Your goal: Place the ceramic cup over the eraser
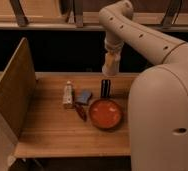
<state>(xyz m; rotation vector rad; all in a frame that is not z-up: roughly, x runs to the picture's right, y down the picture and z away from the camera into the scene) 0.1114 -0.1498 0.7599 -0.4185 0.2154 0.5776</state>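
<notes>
A small cream-white ceramic cup (109, 68) hangs in the air at the end of my arm, held by my gripper (110, 58), which is shut on it. Far below the cup, the eraser (105, 88) lies flat on the wooden table (52, 130) as a narrow black block. The cup is almost directly over the eraser, slightly to its right.
A round orange-red bowl (106, 114) sits in front of the eraser. To the left lie a white capped tube (67, 95), a flat blue-grey square (83, 96) and a thin dark red stick (80, 111). A tall wooden panel (12, 92) borders the table's left side. My robot body (164, 120) fills the right.
</notes>
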